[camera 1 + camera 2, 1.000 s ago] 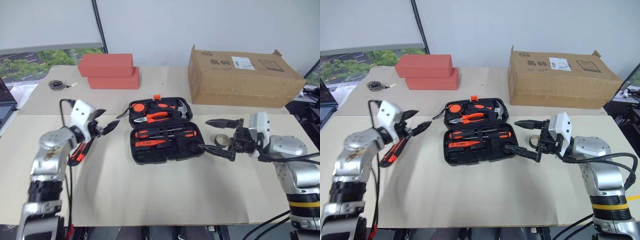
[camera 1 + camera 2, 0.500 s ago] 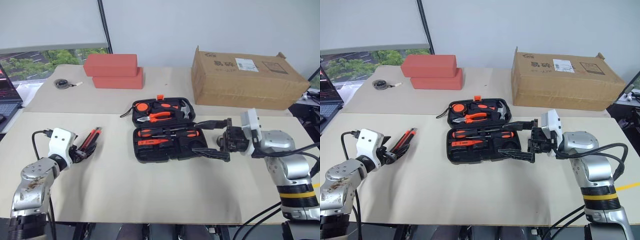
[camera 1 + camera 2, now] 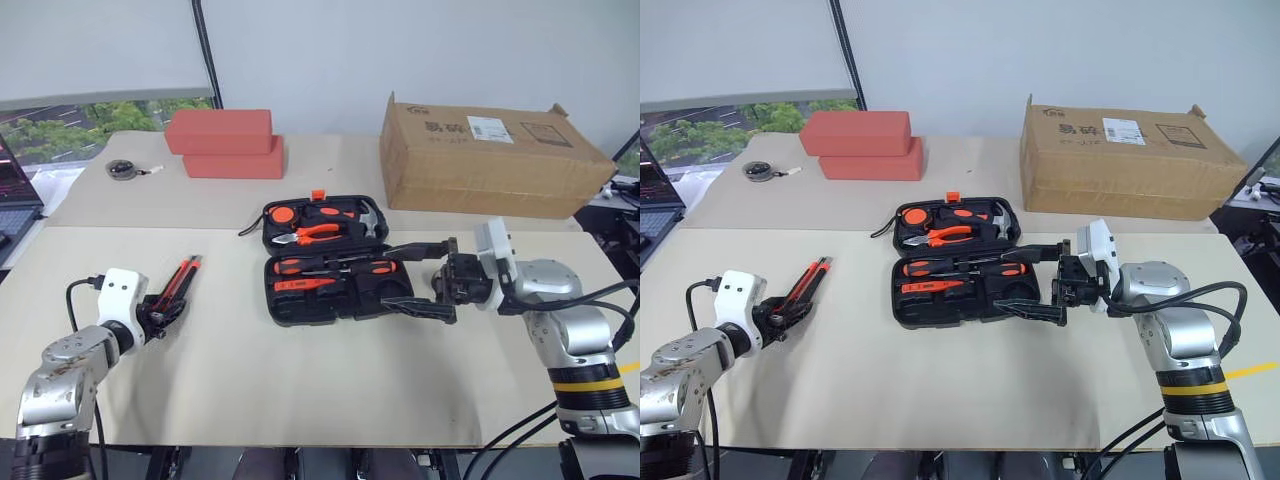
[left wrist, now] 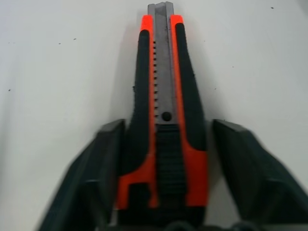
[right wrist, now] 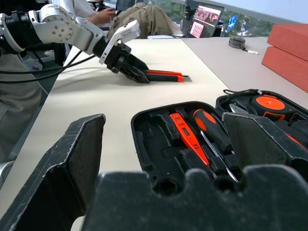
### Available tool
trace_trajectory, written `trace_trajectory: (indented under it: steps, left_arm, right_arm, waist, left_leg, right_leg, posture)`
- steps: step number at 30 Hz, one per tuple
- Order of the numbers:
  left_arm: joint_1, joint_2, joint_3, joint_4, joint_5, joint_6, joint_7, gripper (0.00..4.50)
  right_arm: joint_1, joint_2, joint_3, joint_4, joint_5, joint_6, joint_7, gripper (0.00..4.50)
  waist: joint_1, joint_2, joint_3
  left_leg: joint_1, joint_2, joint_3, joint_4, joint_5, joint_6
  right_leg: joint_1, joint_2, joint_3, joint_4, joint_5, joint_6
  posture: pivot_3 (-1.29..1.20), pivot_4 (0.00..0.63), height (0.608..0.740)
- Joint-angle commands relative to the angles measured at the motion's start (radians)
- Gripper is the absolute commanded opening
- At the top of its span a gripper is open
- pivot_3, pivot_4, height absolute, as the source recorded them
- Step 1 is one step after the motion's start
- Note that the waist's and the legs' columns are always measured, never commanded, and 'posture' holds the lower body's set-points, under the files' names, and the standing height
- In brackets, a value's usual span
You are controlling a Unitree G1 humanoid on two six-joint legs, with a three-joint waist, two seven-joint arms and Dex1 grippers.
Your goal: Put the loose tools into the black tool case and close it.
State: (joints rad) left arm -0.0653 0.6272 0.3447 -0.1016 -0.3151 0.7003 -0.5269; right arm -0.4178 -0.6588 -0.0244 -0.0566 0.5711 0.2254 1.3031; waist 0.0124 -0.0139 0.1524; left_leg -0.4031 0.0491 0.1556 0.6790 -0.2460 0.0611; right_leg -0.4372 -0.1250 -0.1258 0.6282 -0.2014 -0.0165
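Because the utility knife (image 4: 166, 120) lies flat on the pale, matte surface (image 3: 300, 370), the left pincer (image 3: 160, 312) comes in low with its black fingers (image 4: 103, 163) straddling the ribbed rubber handle, not visibly clamped yet. The right pincer (image 3: 420, 277) hangs wide open and empty beside the black tool case (image 3: 335, 262), probably to steady the moulded shell, well apart from the knife.

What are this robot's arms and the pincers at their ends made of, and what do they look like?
Both arms are jointed silver metal segments. Each wrist carries a white boxy block. The left gripper and right gripper each have two long, black, pointed fingers with notched inner edges. Black cables loop from both wrists. A yellow band rings the right arm.
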Motion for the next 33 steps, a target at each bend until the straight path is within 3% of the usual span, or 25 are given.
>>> trace_trajectory:
  steps: [1,7,12,17,22,33]
  left_arm:
    - [0.009,0.008,-0.009,0.008,0.012,-0.013,0.006,1.80]
    - [-0.083,-0.025,0.040,-0.069,-0.096,-0.166,-0.079,1.80]
    - [-0.179,0.017,-0.074,-0.145,-0.162,-0.248,-0.288,1.80]
    - [-0.267,0.062,-0.291,-0.117,-0.076,-0.353,-0.462,1.80]
    - [-0.371,0.059,-0.538,0.014,0.115,-0.540,-0.591,1.80]
    - [-0.489,-0.033,-0.670,0.211,0.264,-0.632,-0.598,1.80]
  right_arm:
    - [-0.008,-0.007,-0.023,-0.024,0.007,-0.007,-0.002,4.50]
    - [-0.010,-0.014,-0.040,-0.024,0.018,0.006,-0.012,4.50]
    - [-0.005,-0.031,-0.065,-0.020,0.027,0.016,-0.014,4.50]
    - [0.023,-0.046,-0.082,-0.035,0.017,0.012,-0.025,4.50]
    - [0.082,-0.056,-0.108,-0.084,0.015,0.008,-0.063,4.50]
    - [0.136,-0.092,-0.152,-0.133,0.025,0.020,-0.089,4.50]
  waist:
    - [0.000,0.000,0.000]
    - [0.006,-0.001,0.000]
    - [0.010,-0.001,0.001]
    - [0.003,-0.001,0.001]
    - [0.003,-0.001,0.001]
    - [0.001,-0.001,0.001]
  left_leg:
    - [0.000,0.000,0.000,0.000,0.000,0.000]
    - [-0.003,0.000,0.000,0.000,0.000,0.000]
    - [-0.004,-0.001,0.000,0.000,0.002,-0.003]
    - [-0.003,-0.002,0.004,0.000,0.003,-0.004]
    - [-0.003,-0.002,0.006,0.000,0.003,-0.004]
    - [-0.003,0.000,0.005,0.000,0.004,0.011]
  right_leg:
    - [0.000,0.000,0.000,0.000,0.000,0.000]
    - [-0.001,-0.003,0.000,0.000,0.000,-0.001]
    - [-0.001,-0.003,-0.001,-0.002,0.001,-0.002]
    - [-0.001,0.002,-0.001,-0.002,0.000,0.000]
    - [-0.001,0.005,0.000,-0.003,0.000,0.000]
    - [-0.002,0.008,0.002,-0.002,0.000,0.001]
  posture:
    - [0.00,0.150,0.712]
    - [0.00,0.150,0.712]
    - [0.00,0.150,0.712]
    - [0.00,0.150,0.712]
    - [0.00,0.150,0.712]
    - [0.00,0.150,0.712]
